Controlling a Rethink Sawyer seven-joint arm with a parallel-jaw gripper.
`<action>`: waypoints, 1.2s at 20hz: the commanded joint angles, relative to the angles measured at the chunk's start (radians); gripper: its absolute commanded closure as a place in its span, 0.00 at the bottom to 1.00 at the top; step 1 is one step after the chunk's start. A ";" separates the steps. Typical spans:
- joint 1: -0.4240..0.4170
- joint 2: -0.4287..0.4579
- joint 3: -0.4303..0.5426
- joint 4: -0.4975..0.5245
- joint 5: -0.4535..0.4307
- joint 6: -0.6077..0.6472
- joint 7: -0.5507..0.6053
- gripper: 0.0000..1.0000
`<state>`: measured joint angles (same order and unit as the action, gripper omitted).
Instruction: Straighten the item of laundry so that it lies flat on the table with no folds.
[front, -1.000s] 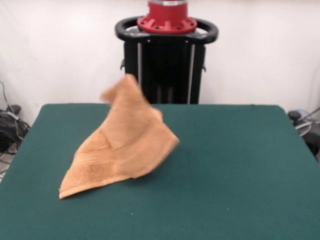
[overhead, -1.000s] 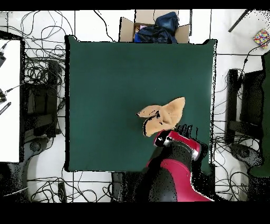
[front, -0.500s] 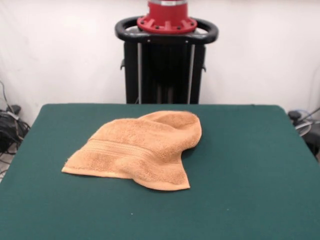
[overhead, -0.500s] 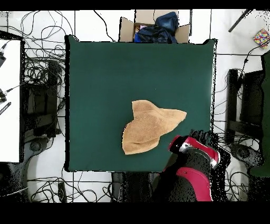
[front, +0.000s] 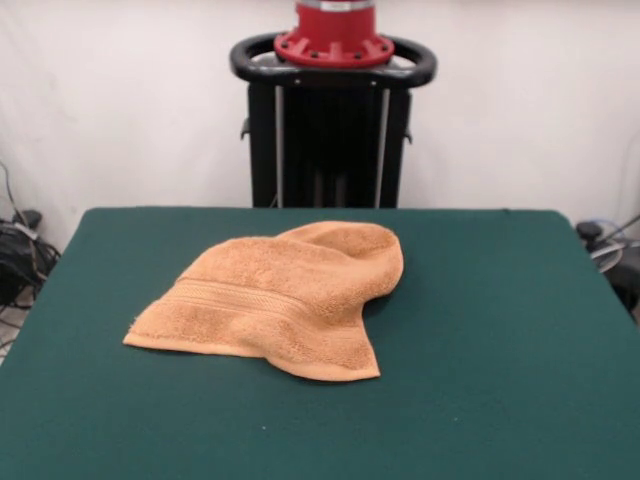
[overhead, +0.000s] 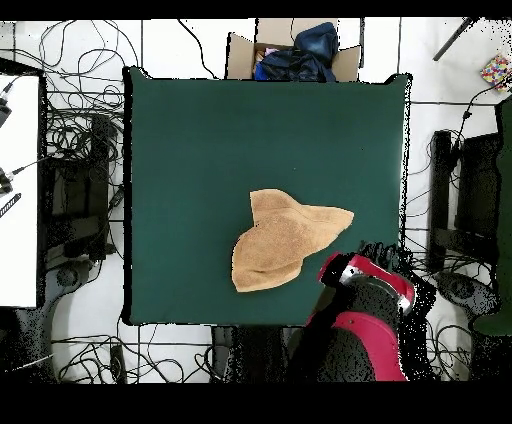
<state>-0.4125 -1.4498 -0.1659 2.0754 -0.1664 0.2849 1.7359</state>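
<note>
The light orange-tan towel (front: 280, 300) lies in a rumpled, roughly triangular heap on the dark green table (front: 500, 330). Its far right part is humped and folded over. A woven stripe band runs across its near left part. In the overhead view the towel (overhead: 285, 240) lies right of centre, near the robot's edge of the table (overhead: 200, 150). The red and black arm (overhead: 360, 295) sits over the table's bottom right corner, just clear of the towel. The gripper itself does not show in the front view.
The robot's black pedestal (front: 330, 120) stands behind the table's far edge. A cardboard box with dark clothes (overhead: 295, 50) sits off the table's top edge in the overhead view. Cables cover the floor on both sides, and a white surface (overhead: 18, 190) is at the left.
One second ago one corner of the towel was up in the air beside the arm. It has dropped onto the table, and the arm has drawn back toward the table's corner.
</note>
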 joint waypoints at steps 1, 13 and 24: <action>-0.055 0.109 0.190 0.140 0.119 0.014 0.036 1.00; 0.277 0.352 -0.079 -0.154 -0.006 0.225 0.279 1.00; 0.383 0.480 -0.145 -0.213 0.092 0.166 0.337 1.00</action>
<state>-0.0831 -1.0859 -0.2313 1.9046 -0.1218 0.3726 1.7361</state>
